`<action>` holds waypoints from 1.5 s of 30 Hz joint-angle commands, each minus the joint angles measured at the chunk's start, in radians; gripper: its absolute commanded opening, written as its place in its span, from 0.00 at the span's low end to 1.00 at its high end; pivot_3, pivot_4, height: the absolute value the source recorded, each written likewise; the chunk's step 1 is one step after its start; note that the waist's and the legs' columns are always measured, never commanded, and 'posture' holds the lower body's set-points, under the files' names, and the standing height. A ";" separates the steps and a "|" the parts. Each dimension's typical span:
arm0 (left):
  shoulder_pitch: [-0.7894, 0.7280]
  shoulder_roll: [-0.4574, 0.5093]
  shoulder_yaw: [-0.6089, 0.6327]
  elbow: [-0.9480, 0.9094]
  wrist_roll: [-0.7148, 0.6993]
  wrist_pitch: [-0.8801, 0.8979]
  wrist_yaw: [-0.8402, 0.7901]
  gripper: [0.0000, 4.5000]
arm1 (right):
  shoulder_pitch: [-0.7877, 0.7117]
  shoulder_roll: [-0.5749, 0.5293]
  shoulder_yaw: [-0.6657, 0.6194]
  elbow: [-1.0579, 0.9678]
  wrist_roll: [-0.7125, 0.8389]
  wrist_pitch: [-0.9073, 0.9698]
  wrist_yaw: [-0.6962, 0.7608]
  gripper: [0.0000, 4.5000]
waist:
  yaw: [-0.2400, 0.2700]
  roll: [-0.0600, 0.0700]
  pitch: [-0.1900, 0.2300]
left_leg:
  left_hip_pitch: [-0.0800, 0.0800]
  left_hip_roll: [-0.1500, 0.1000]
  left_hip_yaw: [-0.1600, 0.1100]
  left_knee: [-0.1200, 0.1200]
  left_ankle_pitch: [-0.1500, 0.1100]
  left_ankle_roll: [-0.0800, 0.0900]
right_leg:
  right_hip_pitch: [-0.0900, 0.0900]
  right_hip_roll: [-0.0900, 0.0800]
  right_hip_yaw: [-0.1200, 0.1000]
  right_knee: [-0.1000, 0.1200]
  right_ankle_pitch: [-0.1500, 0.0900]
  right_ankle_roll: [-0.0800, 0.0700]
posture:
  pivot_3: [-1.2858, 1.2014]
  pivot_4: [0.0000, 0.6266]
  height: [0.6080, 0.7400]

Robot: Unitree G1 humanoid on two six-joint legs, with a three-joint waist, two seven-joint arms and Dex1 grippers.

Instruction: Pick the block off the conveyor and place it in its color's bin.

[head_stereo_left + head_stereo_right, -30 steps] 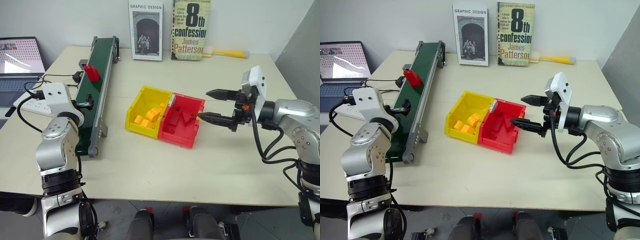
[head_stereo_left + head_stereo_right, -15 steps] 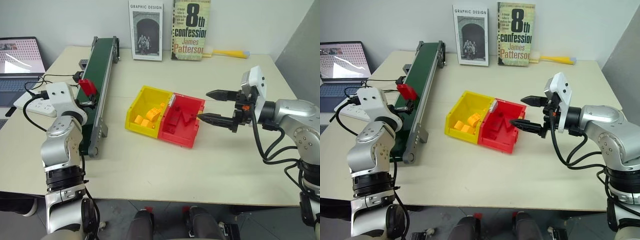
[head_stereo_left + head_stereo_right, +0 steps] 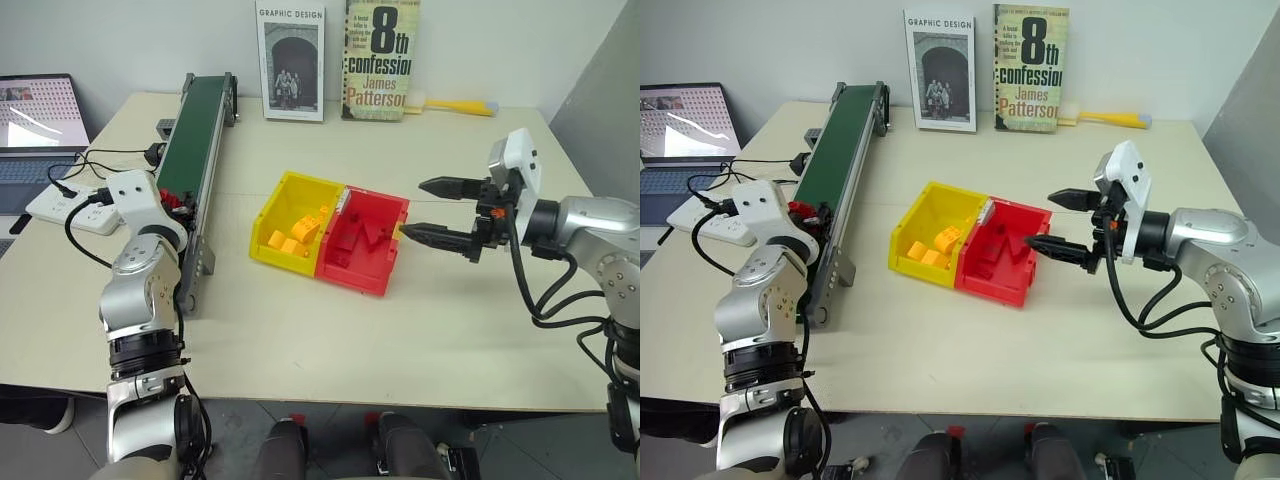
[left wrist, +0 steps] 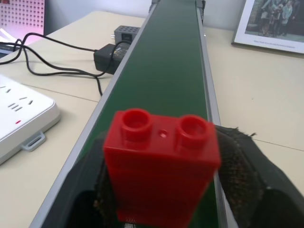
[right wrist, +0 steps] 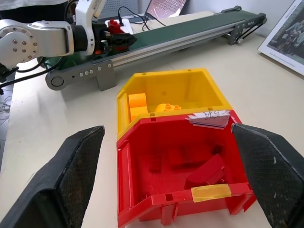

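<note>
Over the last second the red block [image 4: 161, 166] has travelled down the conveyor [image 3: 190, 130] toward the near end, and the left gripper [image 4: 166, 204] has dropped in and drawn its jaws from wide open to close about it, so the brick now sits upright between the two black fingers [image 4: 237, 161], studs up, over the green belt. From where I stand it looks like the grip is just landing; I would not yet call it a secure hold, but the pick seems to be under way and the carry across to the trays is what remains. Seen from the head, the block is at about nine o'clock from the trays, well apart from them. The right gripper [image 3: 437, 210] hangs with its jaws spread wide and nothing in them, just at three o'clock of the red bin [image 3: 384, 270]. That red bin, touching the yellow bin [image 3: 270, 215] on its nine o'clock side, already holds several red bricks [image 5: 206, 171] lying loose on its floor; the yellow one holds a few yellow-orange bricks [image 5: 137, 103] toward one corner. Both trays stand open-topped with room to spare.
</note>
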 commanded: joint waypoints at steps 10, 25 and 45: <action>-0.070 -0.001 -0.033 -0.159 -0.017 0.100 0.031 0.34 | -0.023 -0.029 -0.035 0.000 -0.023 -0.028 -0.031 1.00 | 0.000 0.000 0.000 | 0.000 0.000 0.000 0.000 0.000 0.000 | 0.000 0.000 0.000 0.000 0.000 0.000 | 0.52 0.24 1.00; -0.395 -0.065 -0.456 0.145 -0.048 -0.016 -0.602 0.34 | 0.211 -0.199 -0.211 -0.294 -0.014 0.123 -0.157 1.00 | 0.024 0.000 0.000 | -0.001 -0.001 0.001 0.000 0.000 -0.001 | 0.000 0.001 0.000 -0.002 0.000 0.000 | 0.52 0.24 1.00; -0.420 -0.136 -0.580 0.333 0.023 -0.226 -0.895 0.81 | 0.255 -0.149 -0.308 -0.441 0.167 0.259 -0.340 1.00 | 0.001 0.000 0.000 | -0.001 -0.001 0.001 0.000 0.000 0.000 | 0.000 0.002 0.002 -0.001 0.000 0.000 | 0.52 0.24 1.00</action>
